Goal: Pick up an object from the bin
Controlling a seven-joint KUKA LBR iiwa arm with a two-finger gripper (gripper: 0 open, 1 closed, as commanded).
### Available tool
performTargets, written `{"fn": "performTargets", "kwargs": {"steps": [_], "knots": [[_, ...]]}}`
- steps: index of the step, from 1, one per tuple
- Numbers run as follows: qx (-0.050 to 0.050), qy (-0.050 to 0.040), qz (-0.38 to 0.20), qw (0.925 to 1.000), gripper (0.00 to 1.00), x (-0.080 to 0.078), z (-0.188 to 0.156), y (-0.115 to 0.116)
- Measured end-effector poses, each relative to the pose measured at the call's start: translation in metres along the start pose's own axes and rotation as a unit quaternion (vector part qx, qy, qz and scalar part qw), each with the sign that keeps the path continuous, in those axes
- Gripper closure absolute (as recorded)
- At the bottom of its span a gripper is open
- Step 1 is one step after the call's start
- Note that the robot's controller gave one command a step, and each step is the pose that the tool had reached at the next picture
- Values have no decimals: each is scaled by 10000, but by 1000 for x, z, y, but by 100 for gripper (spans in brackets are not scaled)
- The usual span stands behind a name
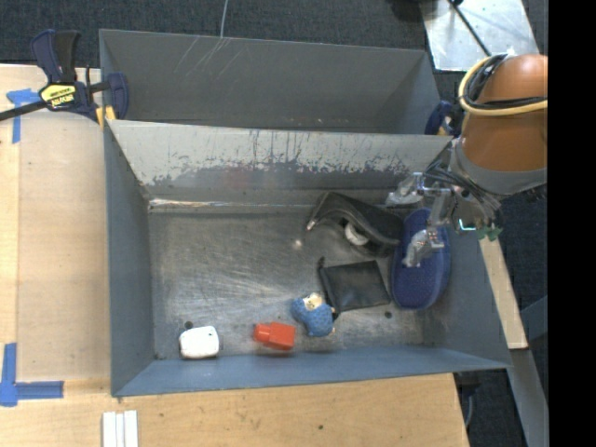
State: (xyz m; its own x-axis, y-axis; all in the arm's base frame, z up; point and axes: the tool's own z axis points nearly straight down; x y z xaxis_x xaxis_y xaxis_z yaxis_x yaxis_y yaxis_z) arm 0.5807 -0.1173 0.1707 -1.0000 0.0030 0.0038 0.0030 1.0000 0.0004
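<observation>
1 gripper [425, 234] at the right wall of the bin [233, 254], over a blue oval thing [419, 279], grip unclear, open floor leftward.

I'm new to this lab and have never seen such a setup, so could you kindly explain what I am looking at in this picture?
A single camera looks down into a grey metal bin from above, slightly to one side. The robot is an orange-covered arm that comes in from the picture's right. At its end is a two-finger gripper, and its job is to pick one thing out of the bin.

The gripper is at the bin's right side, over a dark blue oval object. I cannot tell whether it grips it. Next to that lie a flat black square piece and a black curved thing. Along the near wall are a small blue-and-white thing, a red block and a white lump.
</observation>
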Motion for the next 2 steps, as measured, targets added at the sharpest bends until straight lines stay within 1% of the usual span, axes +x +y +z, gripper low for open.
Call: {"fn": "performTargets", "kwargs": {"steps": [1, 2], "knots": [[19, -86, 531, 9986, 0, -2, 64, -4], [-2, 16, 1969, 9804, 0, -16, 95, -8]]}}
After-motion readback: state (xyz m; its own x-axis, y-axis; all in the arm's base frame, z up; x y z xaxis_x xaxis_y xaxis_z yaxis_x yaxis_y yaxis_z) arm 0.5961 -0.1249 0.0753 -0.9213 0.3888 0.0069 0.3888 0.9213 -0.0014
